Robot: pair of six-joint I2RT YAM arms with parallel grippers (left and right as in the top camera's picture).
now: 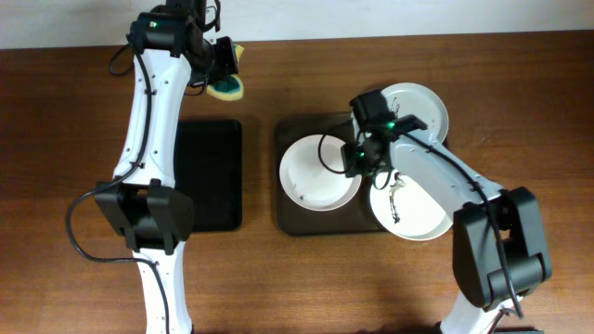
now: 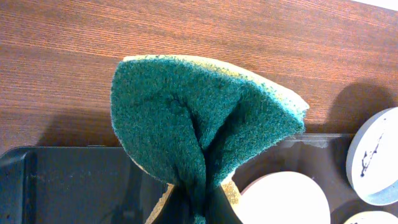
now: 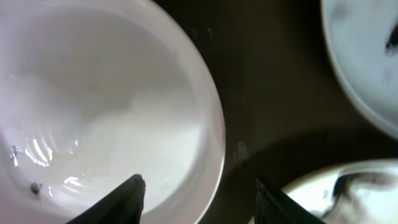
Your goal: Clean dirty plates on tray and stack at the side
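I'm reading the left end effector (image 1: 223,67) as clamping a green sponge (image 2: 199,118) above the table (image 1: 371,288), just past the far edge of the black tray (image 1: 212,186). In the left wrist view the sponge is folding up and hiding the fingers only partly. The right end effector (image 3: 199,199) is hanging wide apart, with one fingertip over the left plate (image 1: 316,176) and the other over the brown tray (image 1: 295,221), straddling the plate's rim; I can't tell whether it's touching. That plate is sitting on the tray's left half, looking wet with a tiny speck. The near plate (image 1: 413,218) is showing dark smears, and the arm is covering part of it. The far plate (image 1: 422,104) is poking past the tray's far edge, also half hidden. The tray's right end is getting lost under both.
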